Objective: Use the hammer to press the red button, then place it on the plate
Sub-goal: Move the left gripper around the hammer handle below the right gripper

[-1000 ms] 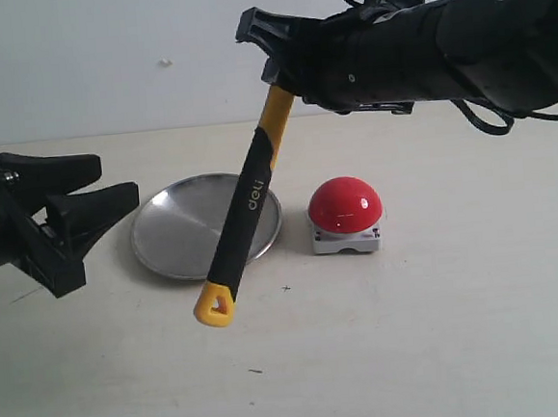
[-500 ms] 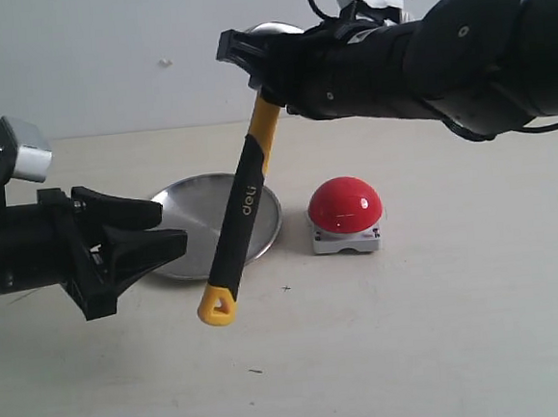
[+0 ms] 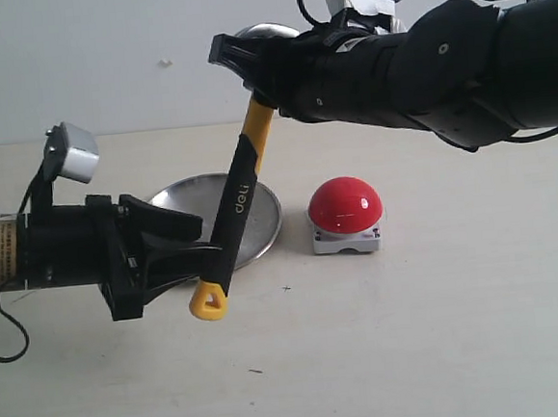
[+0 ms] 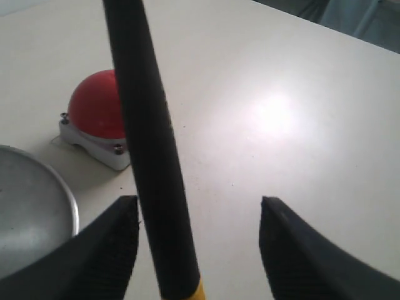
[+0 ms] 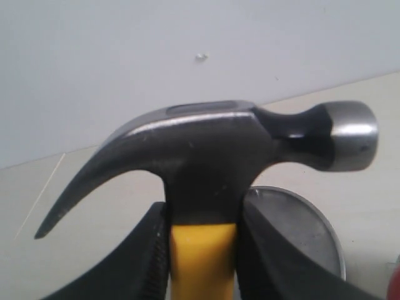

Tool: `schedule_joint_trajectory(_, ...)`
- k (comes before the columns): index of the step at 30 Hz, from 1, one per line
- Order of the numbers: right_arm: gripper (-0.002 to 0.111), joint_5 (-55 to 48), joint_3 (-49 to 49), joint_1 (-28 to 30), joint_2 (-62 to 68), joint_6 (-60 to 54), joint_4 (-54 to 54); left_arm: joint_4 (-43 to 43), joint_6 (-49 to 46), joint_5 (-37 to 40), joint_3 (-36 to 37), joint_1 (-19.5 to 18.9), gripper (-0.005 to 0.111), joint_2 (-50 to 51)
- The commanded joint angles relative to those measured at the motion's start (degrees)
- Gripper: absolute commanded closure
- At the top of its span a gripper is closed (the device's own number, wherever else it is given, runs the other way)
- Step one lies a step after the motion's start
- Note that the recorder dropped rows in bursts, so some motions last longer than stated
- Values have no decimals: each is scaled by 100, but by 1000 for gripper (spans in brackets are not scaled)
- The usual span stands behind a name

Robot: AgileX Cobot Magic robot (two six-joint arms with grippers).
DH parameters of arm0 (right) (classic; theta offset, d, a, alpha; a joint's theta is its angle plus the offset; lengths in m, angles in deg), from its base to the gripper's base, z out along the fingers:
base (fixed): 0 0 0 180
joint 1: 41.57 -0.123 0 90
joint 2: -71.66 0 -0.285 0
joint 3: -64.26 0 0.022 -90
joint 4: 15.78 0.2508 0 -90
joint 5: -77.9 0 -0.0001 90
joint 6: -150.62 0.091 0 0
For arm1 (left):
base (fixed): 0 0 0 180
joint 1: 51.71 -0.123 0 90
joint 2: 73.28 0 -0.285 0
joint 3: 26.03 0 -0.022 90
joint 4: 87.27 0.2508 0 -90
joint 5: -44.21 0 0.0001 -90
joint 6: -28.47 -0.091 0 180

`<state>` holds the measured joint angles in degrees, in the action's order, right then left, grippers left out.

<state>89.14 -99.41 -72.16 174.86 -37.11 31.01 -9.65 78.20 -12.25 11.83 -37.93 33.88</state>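
Over the round silver metal plate, the yellow-and-black claw hammer is clamped below its head by the right gripper; its handle is slanted down between the spread fingers of the left gripper

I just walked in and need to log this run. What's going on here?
The right end effector grips the hammer just below its head, the handle hanging down in front of the plate. The left end effector is open around the lower handle, not closed on it. The red button sits beside the plate, nothing touching it.
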Motion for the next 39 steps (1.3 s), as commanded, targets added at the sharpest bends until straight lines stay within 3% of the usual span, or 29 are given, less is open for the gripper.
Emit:
schedule_joint_trajectory(1,108,193,-87,-9,-69,33,-84,-132,44,261,-266,448,50,161)
schedule_joint_trajectory(7,108,89,-87,-9,-69,33,-84,-302,44,909,-600,833,50,432)
schedule_joint_trajectory(21,108,115,-87,-9,-81,33,-72,-222,44,1869,-661,794,50,427)
schedule_joint_trajectory(39,108,-15,-87,-9,-100,45,-72,120,192,2081,-661,794,50,-25)
